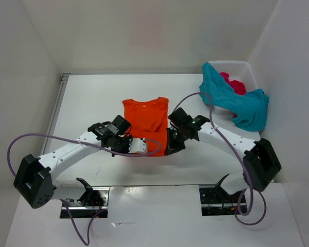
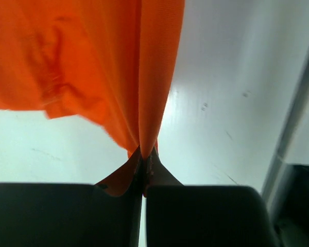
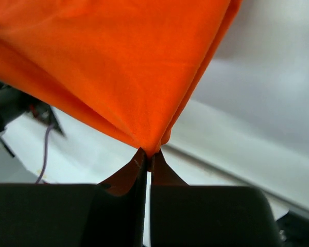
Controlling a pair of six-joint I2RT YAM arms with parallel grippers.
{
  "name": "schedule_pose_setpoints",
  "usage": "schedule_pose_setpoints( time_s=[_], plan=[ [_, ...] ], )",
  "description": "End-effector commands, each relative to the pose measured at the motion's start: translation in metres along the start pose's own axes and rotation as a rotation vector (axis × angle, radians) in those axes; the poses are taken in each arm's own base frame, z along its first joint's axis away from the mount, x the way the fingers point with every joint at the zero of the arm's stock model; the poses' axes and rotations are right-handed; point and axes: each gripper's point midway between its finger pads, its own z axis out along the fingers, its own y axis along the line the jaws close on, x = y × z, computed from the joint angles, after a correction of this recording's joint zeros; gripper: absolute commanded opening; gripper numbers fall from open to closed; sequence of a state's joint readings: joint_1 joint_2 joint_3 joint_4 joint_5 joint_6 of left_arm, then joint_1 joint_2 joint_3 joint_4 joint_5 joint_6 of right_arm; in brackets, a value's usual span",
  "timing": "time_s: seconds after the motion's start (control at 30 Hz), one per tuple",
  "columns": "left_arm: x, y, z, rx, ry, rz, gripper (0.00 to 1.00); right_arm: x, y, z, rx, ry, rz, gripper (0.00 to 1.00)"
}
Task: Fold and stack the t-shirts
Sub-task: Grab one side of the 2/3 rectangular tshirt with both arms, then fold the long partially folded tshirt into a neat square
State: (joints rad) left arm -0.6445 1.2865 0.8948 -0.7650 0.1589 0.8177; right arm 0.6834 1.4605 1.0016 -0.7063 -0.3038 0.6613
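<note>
The orange t-shirt (image 1: 144,117) lies in the middle of the white table, its near hem lifted between the two arms. My left gripper (image 1: 136,147) is shut on the hem's near left corner. In the left wrist view the orange cloth (image 2: 92,62) runs up from the closed fingertips of the left gripper (image 2: 146,154). My right gripper (image 1: 171,146) is shut on the near right corner. There the orange cloth (image 3: 118,62) fans out from the pinched tips of the right gripper (image 3: 150,154). The teal t-shirt (image 1: 239,103) hangs over the basket's front. The pink-red t-shirt (image 1: 233,82) lies inside it.
A white basket (image 1: 249,69) stands at the back right corner of the table. White walls close in the back and both sides. A metal strip (image 1: 56,113) runs along the table's left edge. Purple cables loop from both arms.
</note>
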Motion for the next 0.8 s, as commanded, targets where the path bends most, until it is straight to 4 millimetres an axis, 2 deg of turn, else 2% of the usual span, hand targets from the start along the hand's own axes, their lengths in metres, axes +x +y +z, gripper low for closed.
schedule_pose_setpoints(
  time_s=[0.0, 0.13, 0.23, 0.3, 0.33, 0.4, 0.5, 0.53, 0.6, 0.67, 0.77],
  plan=[
    [0.003, -0.031, -0.035, 0.101, 0.031, -0.096, 0.0, 0.036, -0.001, -0.032, 0.03, 0.063, 0.062, 0.0],
    [-0.022, -0.026, -0.062, 0.073, -0.06, -0.134, 0.0, 0.045, 0.025, -0.058, -0.037, 0.05, 0.053, 0.0],
    [-0.032, -0.018, -0.072, 0.076, -0.115, -0.207, 0.0, 0.039, 0.035, -0.064, -0.057, 0.048, 0.048, 0.0],
    [-0.033, -0.004, -0.074, 0.073, -0.13, -0.249, 0.0, 0.032, 0.037, -0.063, -0.039, 0.04, 0.027, 0.0],
    [-0.03, -0.001, -0.071, 0.077, -0.12, -0.269, 0.0, 0.024, 0.039, -0.064, -0.034, 0.026, 0.005, 0.0],
    [-0.031, 0.025, -0.068, 0.038, -0.141, -0.306, 0.0, 0.004, 0.031, -0.057, -0.008, 0.024, 0.015, 0.0],
    [-0.032, 0.062, -0.063, -0.01, -0.157, -0.355, 0.0, -0.039, 0.024, -0.065, -0.006, -0.035, 0.017, 0.0],
    [-0.038, 0.08, -0.062, -0.041, -0.178, -0.362, 0.0, -0.047, 0.019, -0.061, 0.006, -0.034, 0.013, 0.0],
    [-0.035, 0.1, -0.058, -0.094, -0.167, -0.364, 0.0, -0.07, 0.014, -0.065, 0.007, -0.067, 0.017, 0.0],
    [-0.034, 0.127, -0.054, -0.169, -0.164, -0.362, 0.0, -0.082, 0.01, -0.062, 0.015, -0.069, 0.0, 0.0],
    [-0.035, 0.156, -0.052, -0.251, -0.177, -0.366, 0.0, -0.114, 0.003, -0.055, 0.021, -0.114, 0.011, 0.0]
  ],
)
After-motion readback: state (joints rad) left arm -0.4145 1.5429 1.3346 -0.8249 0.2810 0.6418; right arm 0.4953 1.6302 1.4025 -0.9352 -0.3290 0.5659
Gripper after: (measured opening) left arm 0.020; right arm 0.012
